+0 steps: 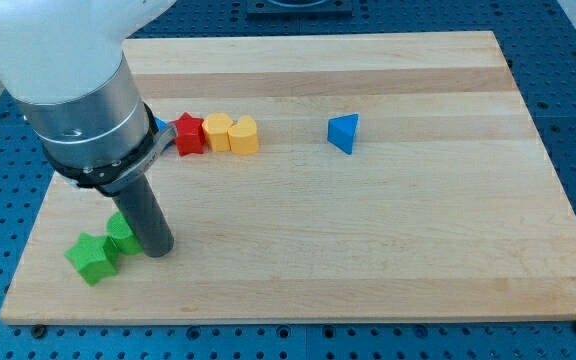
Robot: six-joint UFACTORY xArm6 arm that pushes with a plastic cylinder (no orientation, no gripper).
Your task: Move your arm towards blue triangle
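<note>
The blue triangle (344, 132) lies on the wooden board (388, 230), right of centre in the upper half. My tip (157, 249) is at the lower left, far left of and below the blue triangle. It touches or nearly touches a green block (121, 233) on its left. Another green block (92, 258), star-like, lies just left of and below that one.
A row of blocks lies at upper left: a red star (189, 135), a yellow block (216, 131) and a yellow heart (243, 134). A small bit of another blue block (159, 124) shows beside the arm's body (68, 80), which hides the upper left.
</note>
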